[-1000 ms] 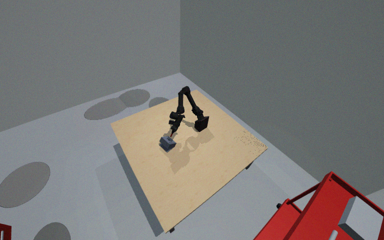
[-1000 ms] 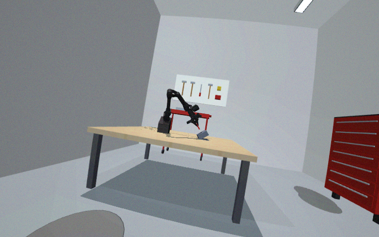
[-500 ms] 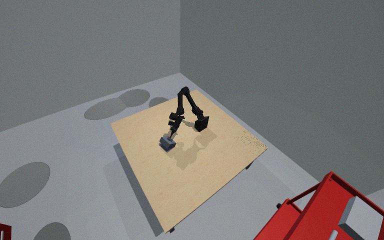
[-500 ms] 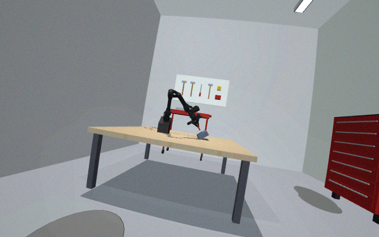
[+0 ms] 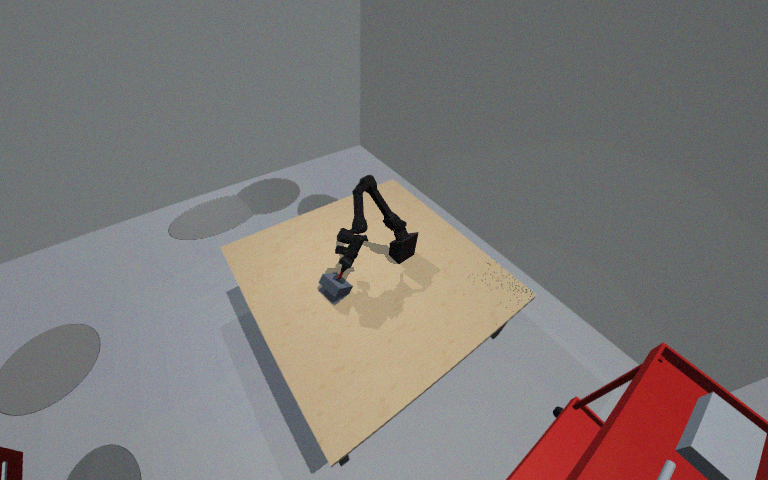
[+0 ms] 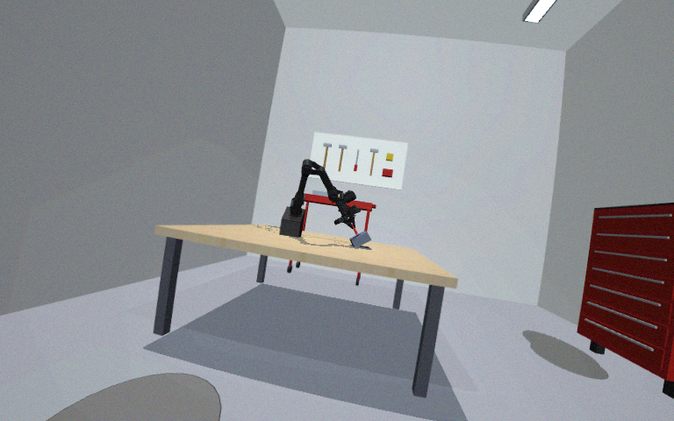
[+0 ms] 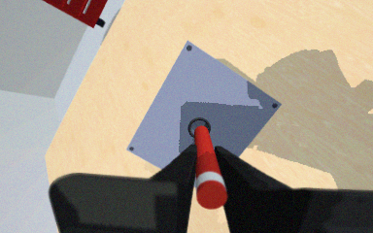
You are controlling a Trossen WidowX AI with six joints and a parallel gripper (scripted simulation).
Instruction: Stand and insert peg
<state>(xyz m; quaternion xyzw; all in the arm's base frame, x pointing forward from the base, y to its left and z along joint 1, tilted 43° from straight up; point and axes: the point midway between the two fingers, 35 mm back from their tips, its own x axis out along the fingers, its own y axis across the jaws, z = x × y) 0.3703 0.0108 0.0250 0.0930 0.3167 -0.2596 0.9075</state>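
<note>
The sloped blue-grey panel (image 5: 335,289) (image 6: 361,239) (image 7: 165,107) stands on the table (image 5: 317,367) (image 6: 297,253), its face tilted. The hole (image 7: 192,121) is ringed in dark near the middle of the face. The red peg (image 5: 339,276) (image 6: 354,230) (image 7: 205,146) is held with its white band near the camera and its plain end toward the panel. In the wrist view the plain end overlaps the hole ring; whether it is at the mouth or slightly inside is hard to tell. My gripper (image 5: 342,271) (image 6: 353,224) (image 7: 205,150) is shut on the peg, just above the panel.
The arm's black base (image 5: 403,247) (image 6: 292,222) stands on the table behind the panel. Small dark screw heads mark the panel's corners. The table's edge (image 7: 73,104) shows left of the panel in the wrist view. Red furniture (image 5: 623,418) (image 6: 631,282) stands away from the table.
</note>
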